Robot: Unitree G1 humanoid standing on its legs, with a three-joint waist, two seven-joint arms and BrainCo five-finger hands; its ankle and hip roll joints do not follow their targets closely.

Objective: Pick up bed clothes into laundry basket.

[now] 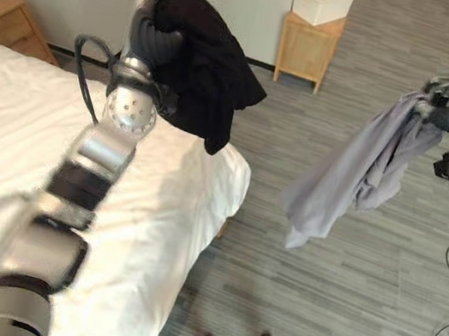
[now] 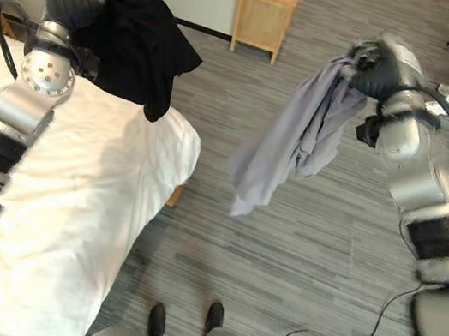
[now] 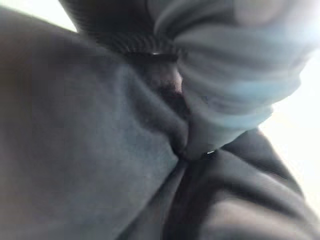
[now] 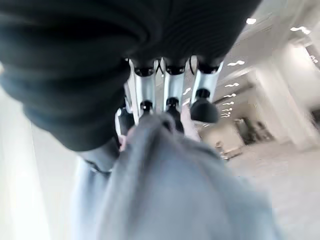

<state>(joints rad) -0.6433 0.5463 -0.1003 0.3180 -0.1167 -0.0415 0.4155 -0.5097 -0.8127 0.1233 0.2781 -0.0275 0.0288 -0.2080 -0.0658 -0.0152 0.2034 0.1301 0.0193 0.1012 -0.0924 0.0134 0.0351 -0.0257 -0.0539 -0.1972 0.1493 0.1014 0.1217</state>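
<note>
Left hand (image 1: pixel 155 30) raised gripping black garment (image 1: pixel 205 78)

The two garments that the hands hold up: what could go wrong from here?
1. The grey garment hangs low from the right hand. Its hem may drag on the floor.
2. The black garment is bunched in the left hand. A loose fold might slip back onto the bed.
3. The white basket sits high on a wooden stand, so a drop could miss it.

Two garments: one black garment (image 1: pixel 201 77), one grey garment (image 1: pixel 363 171). One bed (image 1: pixel 22 132), one white basket (image 1: pixel 323 0), one wooden stand (image 1: pixel 306 48).
</note>
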